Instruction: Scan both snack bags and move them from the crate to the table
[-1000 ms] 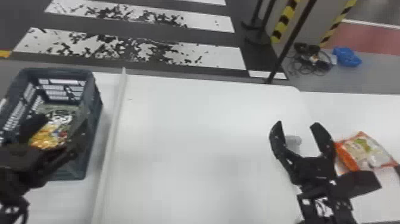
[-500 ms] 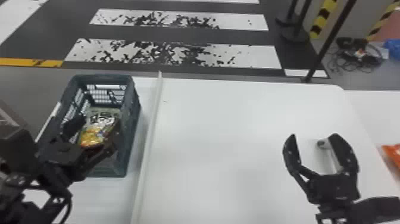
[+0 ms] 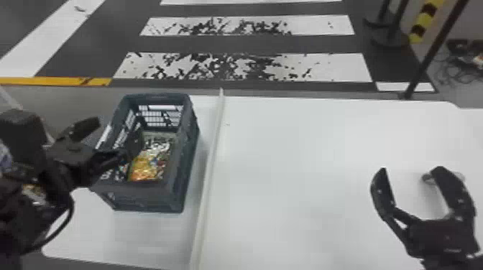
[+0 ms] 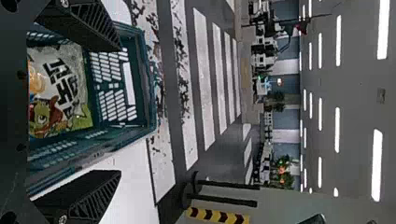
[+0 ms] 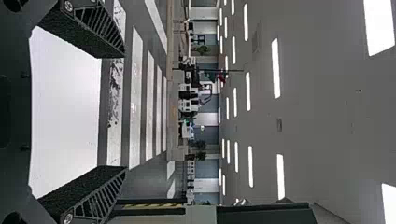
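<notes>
Head view: a white counter point(image 3: 305, 172) spreads across the scene, with a dark blue-grey crate point(image 3: 176, 195) standing on it toward 9 o'clock. Inside the crate lies a snack bag point(image 3: 149, 165), shiny, yellow-orange at its 6 o'clock end and silvery toward 12. In the left wrist view, it bears bold dark lettering and a cartoon figure.

The left hand point(image 3: 110, 138) is at 9 o'clock, at the crate's rim on that side. Its two black fingers are spread wide, with nothing held; whether one touches the crate, I cannot tell.

The right hand point(image 3: 409, 170) is at 4 o'clock, well apart from the crate, its fingers also wide apart and empty. A small grey object point(image 3: 427, 178), partly hidden by one finger, shows near 3 o'clock.

A pale divider point(image 3: 210, 165) runs from about 12 to between 6 and 7 o'clock, just beside the crate. Beyond the counter, at 12, is a striped crosswalk point(image 3: 230, 68).
</notes>
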`<state>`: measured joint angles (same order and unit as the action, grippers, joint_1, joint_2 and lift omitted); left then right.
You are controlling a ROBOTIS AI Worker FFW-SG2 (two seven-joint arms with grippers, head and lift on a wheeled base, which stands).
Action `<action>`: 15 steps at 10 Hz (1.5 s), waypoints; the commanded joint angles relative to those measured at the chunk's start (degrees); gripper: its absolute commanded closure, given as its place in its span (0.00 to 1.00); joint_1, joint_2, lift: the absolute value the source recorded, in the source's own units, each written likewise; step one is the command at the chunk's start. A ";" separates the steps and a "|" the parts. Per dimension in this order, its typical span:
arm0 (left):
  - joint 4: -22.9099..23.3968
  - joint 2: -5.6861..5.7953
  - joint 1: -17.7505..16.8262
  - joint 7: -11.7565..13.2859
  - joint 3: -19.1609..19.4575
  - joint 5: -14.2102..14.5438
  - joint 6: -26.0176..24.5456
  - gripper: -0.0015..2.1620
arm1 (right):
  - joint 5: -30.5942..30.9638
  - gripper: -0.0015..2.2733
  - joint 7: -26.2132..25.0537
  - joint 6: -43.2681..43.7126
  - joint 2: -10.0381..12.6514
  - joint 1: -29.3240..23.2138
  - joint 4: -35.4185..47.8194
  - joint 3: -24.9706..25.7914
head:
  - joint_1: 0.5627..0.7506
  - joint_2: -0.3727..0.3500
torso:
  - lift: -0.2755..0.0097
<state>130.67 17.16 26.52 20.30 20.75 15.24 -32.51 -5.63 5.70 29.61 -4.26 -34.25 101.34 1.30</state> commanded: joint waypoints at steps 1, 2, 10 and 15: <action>-0.94 5.08 -3.66 3.08 1.13 -1.71 -4.02 0.03 | 0.09 0.04 0.01 -0.75 -0.39 -0.29 0.26 -0.51 | 0.70 0.70 | 0.66; -2.79 7.80 -6.12 5.62 0.87 -3.11 -6.13 0.03 | 0.45 0.04 0.01 -1.45 -0.48 -0.56 0.44 -0.68 | 0.70 0.72 | 0.66; -30.04 21.25 -30.29 27.95 -19.70 -17.09 -5.60 0.03 | 1.41 0.04 -0.08 -6.37 -0.48 -2.23 3.16 -0.33 | 0.70 0.77 | 0.66; -39.35 15.18 -37.50 38.50 -26.20 -31.59 -5.60 0.03 | 1.50 0.04 -0.08 -7.25 -0.83 -1.43 2.90 -0.51 | 0.70 0.69 | 0.66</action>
<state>92.01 32.70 -11.10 58.80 -5.46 -15.62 -38.13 -4.13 5.62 22.57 -4.92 -35.90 104.27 0.90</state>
